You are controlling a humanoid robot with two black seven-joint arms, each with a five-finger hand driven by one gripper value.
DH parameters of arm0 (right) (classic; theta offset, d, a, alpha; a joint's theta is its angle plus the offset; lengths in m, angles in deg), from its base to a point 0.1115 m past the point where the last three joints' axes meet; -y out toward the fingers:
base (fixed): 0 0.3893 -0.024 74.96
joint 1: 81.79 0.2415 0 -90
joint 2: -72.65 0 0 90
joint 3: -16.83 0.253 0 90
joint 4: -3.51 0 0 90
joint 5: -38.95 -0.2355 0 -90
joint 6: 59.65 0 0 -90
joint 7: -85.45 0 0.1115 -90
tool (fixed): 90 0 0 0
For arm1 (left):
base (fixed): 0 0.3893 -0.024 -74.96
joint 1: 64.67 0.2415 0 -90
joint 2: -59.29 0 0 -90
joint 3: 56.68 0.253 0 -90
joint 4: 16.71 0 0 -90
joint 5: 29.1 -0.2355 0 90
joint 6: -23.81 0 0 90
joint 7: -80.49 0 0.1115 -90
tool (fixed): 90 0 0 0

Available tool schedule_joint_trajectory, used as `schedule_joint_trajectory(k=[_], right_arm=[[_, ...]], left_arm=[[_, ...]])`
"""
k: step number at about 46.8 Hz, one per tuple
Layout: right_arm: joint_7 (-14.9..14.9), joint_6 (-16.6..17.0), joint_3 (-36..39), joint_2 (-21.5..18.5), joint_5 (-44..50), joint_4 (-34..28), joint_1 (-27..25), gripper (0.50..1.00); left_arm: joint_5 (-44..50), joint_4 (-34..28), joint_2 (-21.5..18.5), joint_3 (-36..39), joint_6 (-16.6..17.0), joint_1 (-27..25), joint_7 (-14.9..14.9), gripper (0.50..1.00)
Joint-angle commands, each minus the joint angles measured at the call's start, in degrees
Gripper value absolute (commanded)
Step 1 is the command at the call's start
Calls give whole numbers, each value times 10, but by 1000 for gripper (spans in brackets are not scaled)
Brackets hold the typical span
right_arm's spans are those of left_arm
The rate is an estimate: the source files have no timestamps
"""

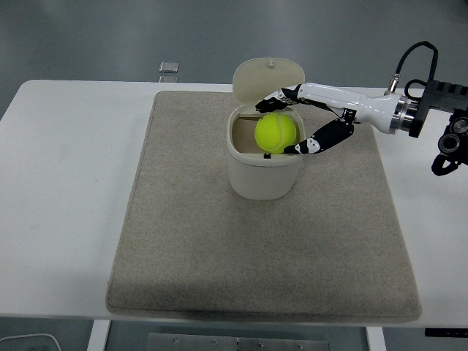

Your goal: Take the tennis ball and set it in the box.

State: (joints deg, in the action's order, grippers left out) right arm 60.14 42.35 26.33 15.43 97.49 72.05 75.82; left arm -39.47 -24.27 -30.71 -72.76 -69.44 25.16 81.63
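Observation:
A yellow-green tennis ball [276, 132] sits in the mouth of a cream box [263, 175] with its round lid [268, 76] hinged open at the back. The box stands upright on a beige mat [183, 219]. My right hand [287, 123] reaches in from the right edge and is opening around the ball, fingers [274, 97] over its top and thumb [311, 144] under its right side. The ball is low, about level with the box rim. My left arm is out of view.
A small grey object [169, 68] lies at the table's far edge, behind the mat. The white table [66, 183] shows bare to the left of the mat. A black cable [411, 55] loops above my right wrist.

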Motion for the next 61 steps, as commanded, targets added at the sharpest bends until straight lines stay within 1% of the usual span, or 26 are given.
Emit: schedule_joint_trajectory(k=[1,10,13,16,20,29,31,32,37,43,53,61], right_arm=[[0,2,0,0,0,0,-1,858],[-1,7,3,3,-1,2,-3,858],[-4,14,5,9,-2,6,-2,858],[-5,33,9,17,-2,11,-2,858],[-6,65,10,38,-8,18,-2,858],[-6,142,10,96,-114,20,0,864],[-5,152,10,108,-127,19,0,897],[-6,156,10,113,-132,19,-1,901],[-4,158,10,128,-147,19,-7,903],[-2,155,10,139,-177,12,-34,903],[1,153,9,128,-266,-58,-63,903],[24,154,9,119,-359,-104,-76,903]], left_arm=[[0,0,0,0,0,0,0,992],[0,0,0,0,0,0,0,992],[0,0,0,0,0,0,0,992],[0,0,0,0,0,0,0,992],[0,0,0,0,0,0,0,992],[0,0,0,0,0,0,0,992],[0,0,0,0,0,0,0,992],[0,0,0,0,0,0,0,992],[0,0,0,0,0,0,0,992],[0,0,0,0,0,0,0,992],[0,0,0,0,0,0,0,992],[0,0,0,0,0,0,0,992]])
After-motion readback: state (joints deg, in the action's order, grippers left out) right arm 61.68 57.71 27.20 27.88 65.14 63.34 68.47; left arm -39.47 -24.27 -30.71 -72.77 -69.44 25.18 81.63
